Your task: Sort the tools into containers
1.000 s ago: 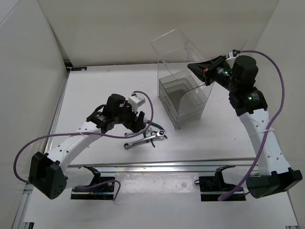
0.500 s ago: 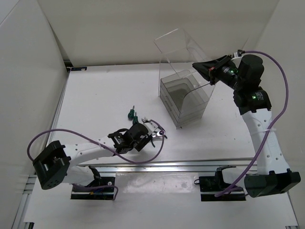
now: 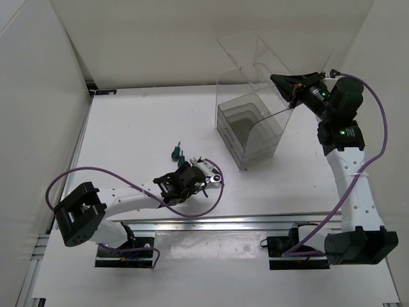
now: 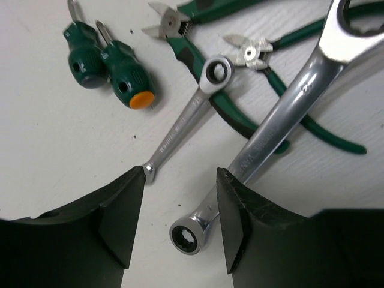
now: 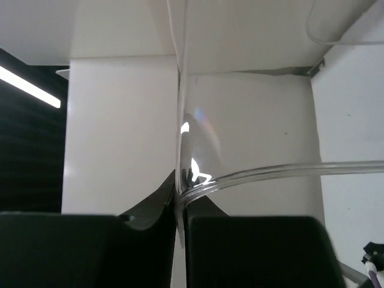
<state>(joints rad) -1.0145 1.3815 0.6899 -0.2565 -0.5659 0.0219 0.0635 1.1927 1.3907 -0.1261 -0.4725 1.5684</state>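
Left wrist view: left gripper (image 4: pixel 181 180) jaws released, straddling the large wrench (image 4: pixel 282 114) end. Small wrench (image 4: pixel 180 126), pliers (image 4: pixel 186 54) and 2 screwdrivers (image 4: pixel 123 75) lie nearby on the bench (image 3: pixel 128 128). Right gripper (image 3: pixel 291 86) jaws clench the raised lid (image 3: pixel 255 64) of the bin (image 3: pixel 249 131). Judged: 0 tools sorted.

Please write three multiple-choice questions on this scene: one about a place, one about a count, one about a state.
1. Where do the screwdrivers lie? A in the bin; B on the table; C in the left hand.
2. How many silver wrenches are there? A two; B one; C four.
3. What is the right hand doing? A hanging open; B gripping pliers; C shut on the clear lid.
Answers: B, they lie on the table beside the pliers; A, two shafts show in the left wrist view; C, its fingers pinch the lid.
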